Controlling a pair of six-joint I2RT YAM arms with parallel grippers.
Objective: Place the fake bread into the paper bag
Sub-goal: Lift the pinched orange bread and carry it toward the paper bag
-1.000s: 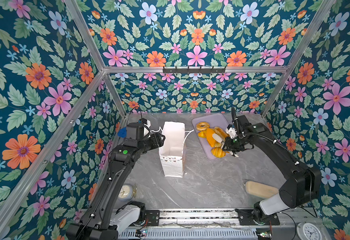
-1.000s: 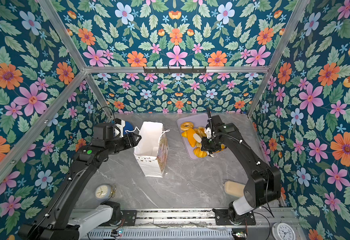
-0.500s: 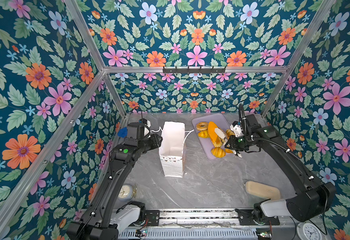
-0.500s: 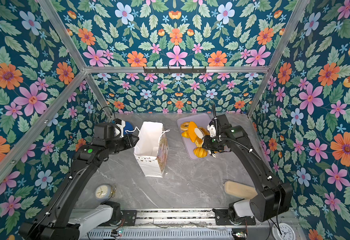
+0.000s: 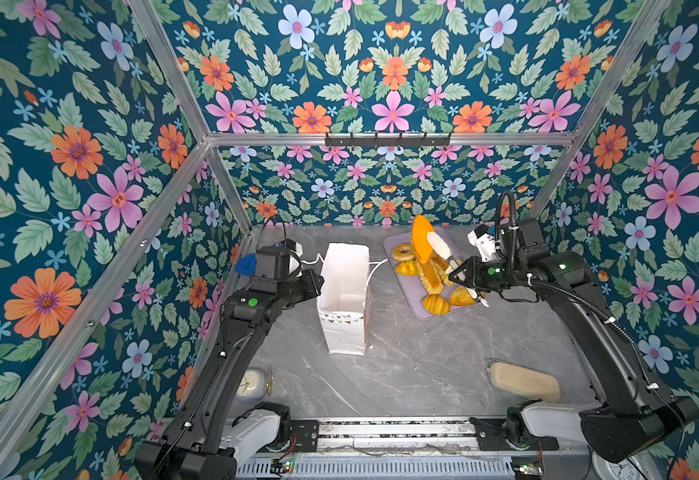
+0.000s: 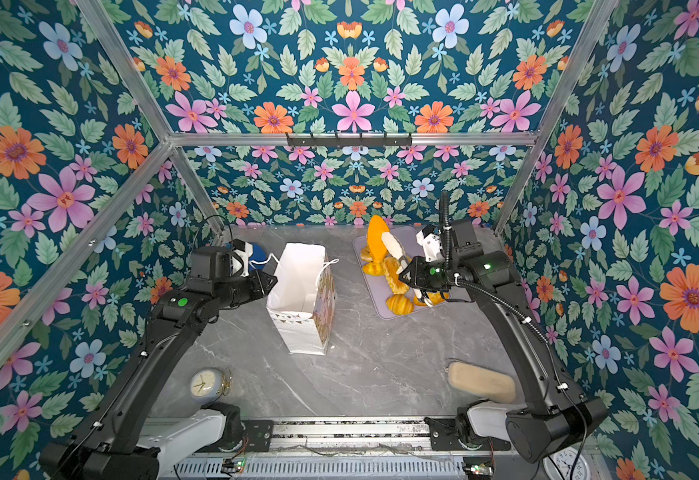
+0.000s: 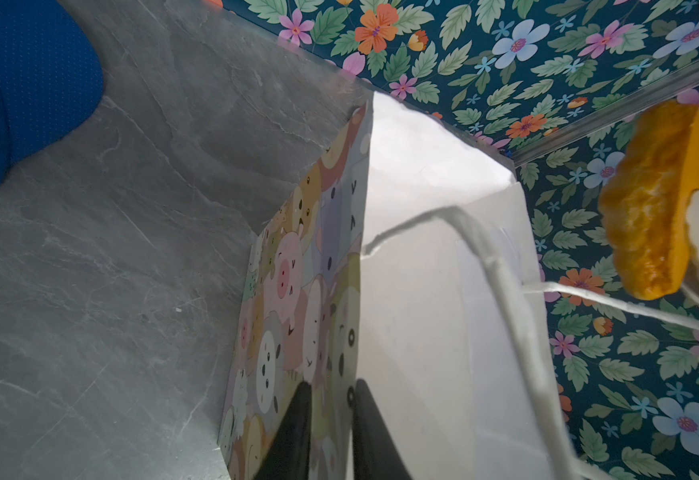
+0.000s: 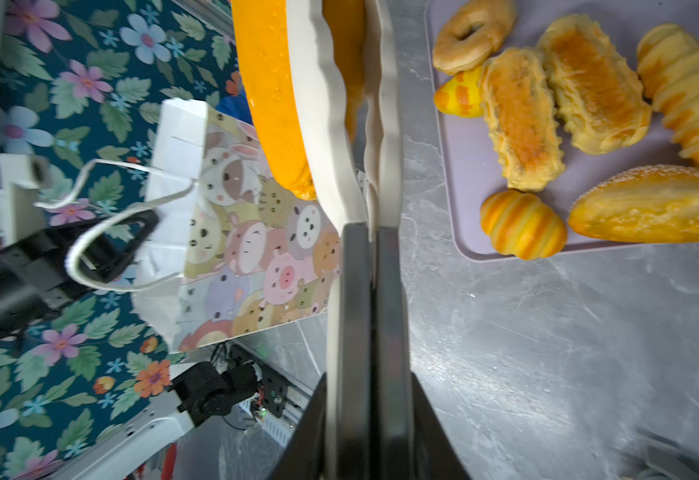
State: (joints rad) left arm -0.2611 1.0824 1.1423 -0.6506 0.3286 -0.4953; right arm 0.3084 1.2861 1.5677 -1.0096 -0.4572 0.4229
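Right gripper [image 8: 372,232] clamped on tongs [image 5: 439,249] pinching long loaf [image 5: 420,243] above tray's [image 8: 460,187] far end.
Left gripper [image 7: 331,390] pinches paper bag [image 5: 345,286] rim; carry loaf over the mouth, lower end-first, then release.

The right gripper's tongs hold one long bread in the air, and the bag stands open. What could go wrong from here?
The right gripper's tongs pinch the long loaf with part of it reaching past the tong tips, so it may swing or slip.
A cord handle of the paper bag hangs out toward the lilac tray; the gripper could snag it and tip the tall bag.
The left gripper straddles the bag's wall; a firm clamp is not evident.
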